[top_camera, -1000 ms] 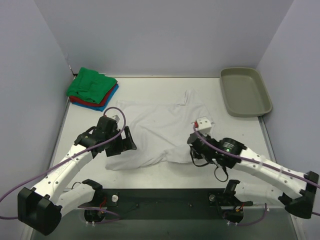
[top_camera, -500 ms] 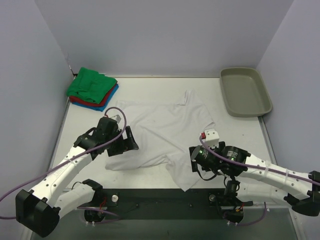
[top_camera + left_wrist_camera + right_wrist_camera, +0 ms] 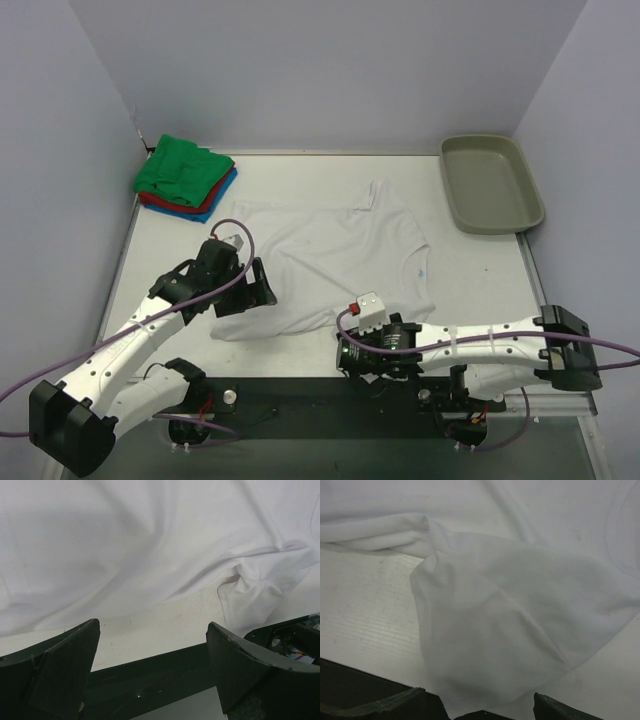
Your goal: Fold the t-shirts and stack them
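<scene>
Right hand (image 3: pixel 479 697) has dragged tee (image 3: pixel 330 250) near sleeve nearward; now apart, flap loose between. Left hand (image 3: pixel 152 627) apart over tee's left hem. Tee flatter on surface (image 3: pixel 480 290), likely ready for folding.

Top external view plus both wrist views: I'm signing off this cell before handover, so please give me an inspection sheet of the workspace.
Surface: white table, no spills seen.
Job's things: white t-shirt spread mid-table, wrinkled, not yet folded. The green t-shirt lies folded on the red t-shirt and blue t-shirt at the far left corner.
Clutter: grey-beige tray, empty, far right corner.
Grippers: left tool open, above the white shirt's near hem. Right tool open, above a loose flap of it at the table's near edge.
Cables: purple cable along each arm, no snag seen.
Surroundings: plain walls, nothing else seen.
</scene>
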Motion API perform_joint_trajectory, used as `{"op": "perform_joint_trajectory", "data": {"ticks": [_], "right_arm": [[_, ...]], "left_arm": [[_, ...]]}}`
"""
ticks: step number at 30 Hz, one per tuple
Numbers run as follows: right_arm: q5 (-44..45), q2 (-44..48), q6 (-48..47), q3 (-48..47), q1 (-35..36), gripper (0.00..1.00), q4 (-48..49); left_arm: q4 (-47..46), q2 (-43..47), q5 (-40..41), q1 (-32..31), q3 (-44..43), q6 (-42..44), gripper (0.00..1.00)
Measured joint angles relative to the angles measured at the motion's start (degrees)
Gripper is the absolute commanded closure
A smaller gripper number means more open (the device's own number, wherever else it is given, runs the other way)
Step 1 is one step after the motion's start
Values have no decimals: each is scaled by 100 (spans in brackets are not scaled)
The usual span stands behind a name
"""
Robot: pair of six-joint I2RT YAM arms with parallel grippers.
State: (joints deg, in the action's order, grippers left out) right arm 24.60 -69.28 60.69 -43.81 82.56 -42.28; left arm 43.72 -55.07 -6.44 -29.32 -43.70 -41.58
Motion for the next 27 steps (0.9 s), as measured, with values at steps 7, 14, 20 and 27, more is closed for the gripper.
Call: {"op": "perform_joint_trajectory", "data": {"ticks": [7, 14, 20, 27], "right_arm": [[-111, -1003, 461, -4, 494, 35, 614], [-109, -1012, 992, 527, 616, 52, 1056], [-151, -1014, 1259, 632, 789, 55, 1178], [-166, -1134, 1421, 632, 870, 76, 1283]], "left_arm": [[72, 52, 199, 0, 31, -26, 2], [142, 321, 428, 0, 31, -26, 3], [157, 271, 433, 0, 33, -48, 3], [214, 273, 501, 0, 66, -127, 2]]}}
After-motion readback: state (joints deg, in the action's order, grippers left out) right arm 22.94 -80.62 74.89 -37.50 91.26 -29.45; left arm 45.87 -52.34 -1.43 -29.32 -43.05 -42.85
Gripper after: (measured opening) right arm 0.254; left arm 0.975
